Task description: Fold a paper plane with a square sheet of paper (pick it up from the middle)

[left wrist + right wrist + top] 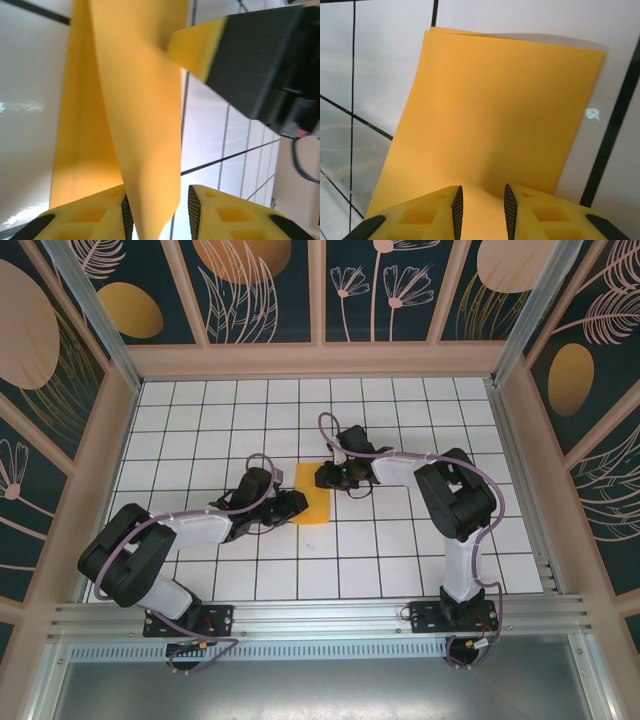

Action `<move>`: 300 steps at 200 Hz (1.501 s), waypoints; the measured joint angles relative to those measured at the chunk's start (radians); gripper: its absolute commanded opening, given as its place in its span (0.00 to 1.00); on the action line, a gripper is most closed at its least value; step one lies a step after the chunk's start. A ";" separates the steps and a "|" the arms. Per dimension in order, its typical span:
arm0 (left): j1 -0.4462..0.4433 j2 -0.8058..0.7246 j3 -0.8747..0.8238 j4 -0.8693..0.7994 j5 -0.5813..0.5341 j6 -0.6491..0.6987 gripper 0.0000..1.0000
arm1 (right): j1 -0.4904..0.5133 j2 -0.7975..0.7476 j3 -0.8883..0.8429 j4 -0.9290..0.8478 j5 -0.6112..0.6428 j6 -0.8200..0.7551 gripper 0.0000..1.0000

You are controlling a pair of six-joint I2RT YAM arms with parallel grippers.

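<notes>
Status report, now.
Left gripper, right gripper part open, straddling paper. Paper folded in half, one layer lifted. Nothing in the way.

Top view: fixed high behind my arm bases (320, 620), looks down and forward over whole counter (400, 540). Far off, so my left claw (292, 506) and right claw (326, 477) sit small at centre.
Left wrist view: sits behind left claw, looks out along fingers, very near. Paper (135, 100) just ahead of tips, right claw beyond at upper right.
Right wrist view: behind right claw, aimed down at counter, close.
All three share paper and tiles (380, 70) around claws.
</notes>
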 measured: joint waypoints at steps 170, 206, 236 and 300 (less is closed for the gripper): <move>0.000 0.016 0.085 -0.038 0.005 0.001 0.38 | -0.002 -0.009 -0.039 0.003 -0.051 0.004 0.27; 0.000 0.048 0.132 -0.010 0.028 0.000 0.41 | -0.004 -0.008 -0.040 0.009 -0.058 0.021 0.27; 0.000 0.107 0.156 0.019 0.031 0.001 0.41 | -0.015 -0.008 -0.054 0.037 -0.090 0.033 0.27; 0.000 0.138 0.156 0.019 0.012 0.006 0.32 | -0.063 -0.075 -0.116 0.062 -0.172 0.064 0.30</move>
